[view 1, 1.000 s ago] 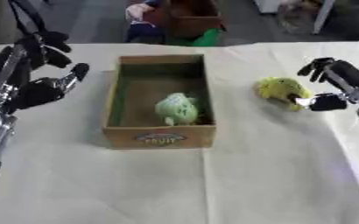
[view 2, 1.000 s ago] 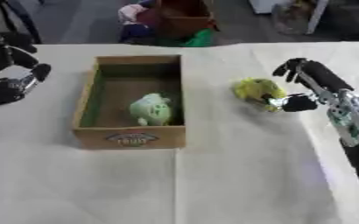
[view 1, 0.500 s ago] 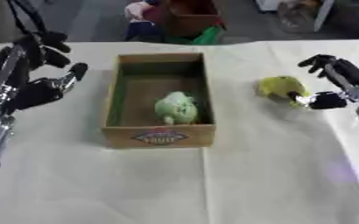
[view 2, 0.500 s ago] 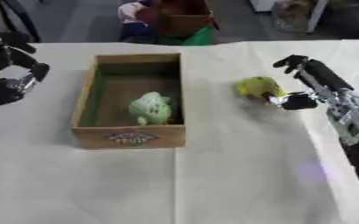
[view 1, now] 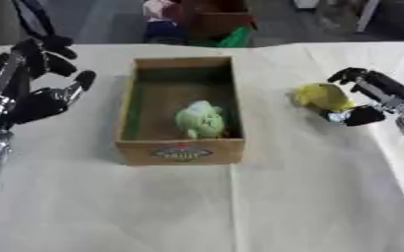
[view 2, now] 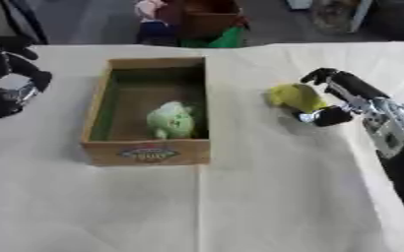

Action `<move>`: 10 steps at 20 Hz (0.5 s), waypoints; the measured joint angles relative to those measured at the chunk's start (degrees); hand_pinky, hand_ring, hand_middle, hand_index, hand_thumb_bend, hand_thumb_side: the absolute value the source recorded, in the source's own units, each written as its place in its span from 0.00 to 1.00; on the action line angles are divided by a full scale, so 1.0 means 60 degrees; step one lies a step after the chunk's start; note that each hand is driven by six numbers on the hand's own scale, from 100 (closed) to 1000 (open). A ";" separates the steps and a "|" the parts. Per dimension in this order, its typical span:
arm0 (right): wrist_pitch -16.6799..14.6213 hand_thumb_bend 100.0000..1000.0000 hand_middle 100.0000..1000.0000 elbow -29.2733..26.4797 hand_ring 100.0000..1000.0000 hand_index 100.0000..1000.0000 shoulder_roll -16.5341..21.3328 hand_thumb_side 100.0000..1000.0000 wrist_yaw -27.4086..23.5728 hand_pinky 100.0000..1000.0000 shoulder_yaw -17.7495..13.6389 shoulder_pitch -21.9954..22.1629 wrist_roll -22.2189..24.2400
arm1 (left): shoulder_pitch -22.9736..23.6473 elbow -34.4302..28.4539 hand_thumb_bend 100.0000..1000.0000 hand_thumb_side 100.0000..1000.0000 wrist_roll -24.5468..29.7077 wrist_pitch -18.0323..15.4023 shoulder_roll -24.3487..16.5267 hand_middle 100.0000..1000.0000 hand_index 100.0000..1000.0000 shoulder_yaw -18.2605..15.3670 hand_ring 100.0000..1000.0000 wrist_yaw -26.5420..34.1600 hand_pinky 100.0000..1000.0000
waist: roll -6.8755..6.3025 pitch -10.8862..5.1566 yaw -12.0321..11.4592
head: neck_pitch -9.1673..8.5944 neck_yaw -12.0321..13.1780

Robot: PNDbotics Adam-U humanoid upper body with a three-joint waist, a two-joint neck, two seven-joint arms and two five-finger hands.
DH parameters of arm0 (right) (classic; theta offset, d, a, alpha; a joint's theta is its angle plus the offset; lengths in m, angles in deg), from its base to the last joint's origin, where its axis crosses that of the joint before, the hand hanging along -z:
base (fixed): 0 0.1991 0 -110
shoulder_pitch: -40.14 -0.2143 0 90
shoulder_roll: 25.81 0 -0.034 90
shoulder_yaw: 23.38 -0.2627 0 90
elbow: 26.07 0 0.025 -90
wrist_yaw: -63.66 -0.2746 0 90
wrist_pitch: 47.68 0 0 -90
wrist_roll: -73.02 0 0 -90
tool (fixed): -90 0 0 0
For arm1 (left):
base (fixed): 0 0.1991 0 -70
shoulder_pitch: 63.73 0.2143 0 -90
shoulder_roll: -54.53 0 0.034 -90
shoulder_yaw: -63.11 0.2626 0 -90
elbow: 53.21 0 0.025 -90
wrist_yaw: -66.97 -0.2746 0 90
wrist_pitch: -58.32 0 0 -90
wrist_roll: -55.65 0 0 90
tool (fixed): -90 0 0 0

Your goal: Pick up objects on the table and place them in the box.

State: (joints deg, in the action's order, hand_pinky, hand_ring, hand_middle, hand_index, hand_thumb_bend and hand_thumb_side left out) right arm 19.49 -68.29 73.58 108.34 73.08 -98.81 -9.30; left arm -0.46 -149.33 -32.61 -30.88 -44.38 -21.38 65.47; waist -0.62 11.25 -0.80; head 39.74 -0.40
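one wooden box (view 1: pixel 181 150) stands on the white counter (view 1: pixel 240 206), its labelled end wall nearest. inside it lies one pale green soft object (view 1: pixel 200 120), toward the near end. to the right, outside the box, one yellow object (view 2: pixel 297 97) rests on the counter, with the right hand (view 2: pixel 350 98) just beside it, fingers (view 2: pixel 326 77) arched over it but released, not grasping. the left hand (view 1: pixel 35 96) hovers left of the box, fingers spread and holding nothing.
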 measured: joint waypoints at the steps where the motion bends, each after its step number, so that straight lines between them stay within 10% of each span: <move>1: 0.0011 0.38 0.79 0.0042 0.77 0.82 -0.0005 0.33 0.0042 0.64 -0.0019 -0.0009 -0.0014 | -0.0004 0.0000 0.38 0.19 0.0003 -0.0003 0.0026 0.57 0.76 0.0000 0.56 0.0001 0.62 | 0.0002 0.0000 -0.0007 | -0.0001 -0.0011; 10: 0.0168 0.39 0.72 0.0180 0.64 0.75 -0.0097 0.30 0.0254 0.51 -0.0084 -0.0079 -0.0473 | -0.0005 0.0000 0.37 0.19 0.0004 -0.0004 0.0035 0.57 0.76 0.0000 0.56 0.0069 0.62 | 0.0012 0.0001 -0.0074 | -0.0009 -0.0076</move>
State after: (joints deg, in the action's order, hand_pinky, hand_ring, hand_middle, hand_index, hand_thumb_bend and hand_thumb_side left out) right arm 20.49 -67.21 73.00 109.86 72.57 -99.29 -12.14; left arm -0.49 -149.33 -32.59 -30.91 -44.17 -21.38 65.88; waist -0.55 11.26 -1.25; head 39.69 -0.86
